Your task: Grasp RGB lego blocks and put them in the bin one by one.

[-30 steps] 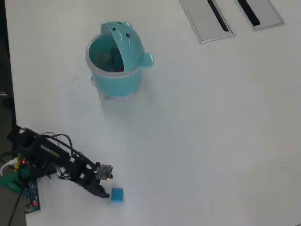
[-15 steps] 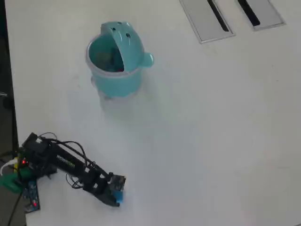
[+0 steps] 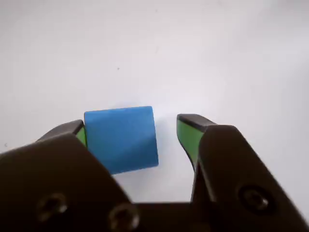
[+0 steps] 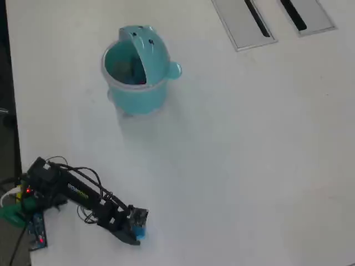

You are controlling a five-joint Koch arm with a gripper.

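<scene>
Between the hand's (image 3: 131, 140) green-lined fingers (image 3: 189, 137) sits the blue block (image 3: 121, 138), seen close in the wrist view. The jaws stand spread: the left finger lies right against the block's left side, while a clear strip of white surface (image 3: 203, 53) shows between the block's right face and the right finger. The block rests on the surface, slightly turned, its top edge level with the fingertips. Nothing is pinched; the hand only brackets the cube.

From overhead, the arm (image 4: 77, 194) reaches from the lower left corner toward the right, and the hand (image 4: 136, 233) is down at the surface with the block (image 4: 139, 233) showing as a small blue patch at its tip. Well apart, toward the upper left of that view, stands the teal bin (image 4: 138, 94), its lid (image 4: 148, 47) flipped up and its side knob (image 4: 174, 70) pointing right. Inside the bin a dark shape and a bit of red are visible, too small to make out further. Two grey slotted panels (image 4: 244, 22) lie along the top edge of the surface.
</scene>
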